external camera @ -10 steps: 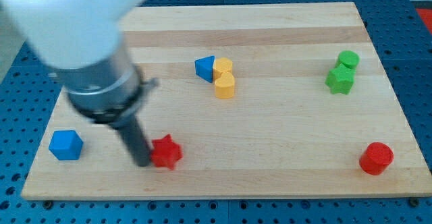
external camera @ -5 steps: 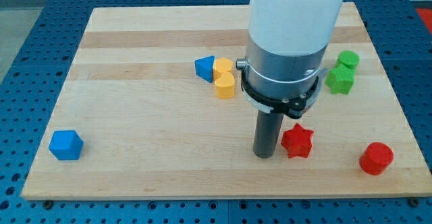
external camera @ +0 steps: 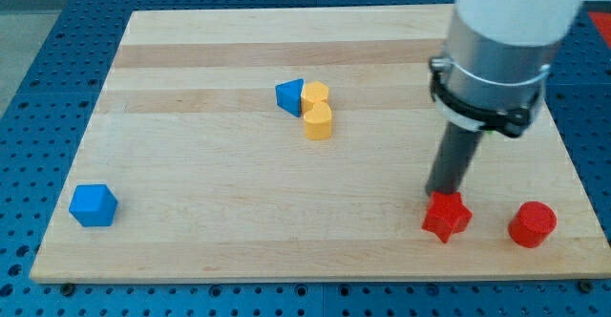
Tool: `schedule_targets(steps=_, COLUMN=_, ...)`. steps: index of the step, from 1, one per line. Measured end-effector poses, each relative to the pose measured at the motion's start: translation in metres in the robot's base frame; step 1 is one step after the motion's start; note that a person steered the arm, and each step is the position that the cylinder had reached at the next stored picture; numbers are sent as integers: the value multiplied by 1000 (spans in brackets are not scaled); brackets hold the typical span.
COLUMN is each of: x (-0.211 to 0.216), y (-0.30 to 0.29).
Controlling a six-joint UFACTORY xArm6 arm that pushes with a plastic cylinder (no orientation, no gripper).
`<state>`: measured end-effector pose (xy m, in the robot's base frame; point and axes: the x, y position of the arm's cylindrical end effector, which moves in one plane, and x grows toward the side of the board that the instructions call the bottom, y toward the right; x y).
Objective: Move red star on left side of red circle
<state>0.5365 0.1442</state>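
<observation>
The red star [external camera: 446, 217] lies near the view's bottom right of the wooden board. The red circle [external camera: 532, 224], a short cylinder, stands just to its right with a small gap between them. My tip [external camera: 441, 194] is at the star's upper edge, touching or almost touching it from the view's top side. The dark rod rises from there to the arm's grey and white body at the view's top right.
A blue triangular block [external camera: 289, 95] and two yellow blocks [external camera: 317, 112] sit together at the board's middle top. A blue block [external camera: 93, 204] lies at the bottom left. The arm hides the green blocks at the right. The board's bottom edge [external camera: 305, 275] is close below the star.
The red star has slid right along the board's bottom, from left of centre to beside the red circle. My tip moved from the star's left side to its upper edge.
</observation>
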Motion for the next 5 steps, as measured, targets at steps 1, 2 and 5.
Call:
schedule_targets(steps=1, x=-5, y=-12)
schedule_targets(steps=2, x=-11, y=-72)
schedule_targets(steps=5, x=7, y=-42)
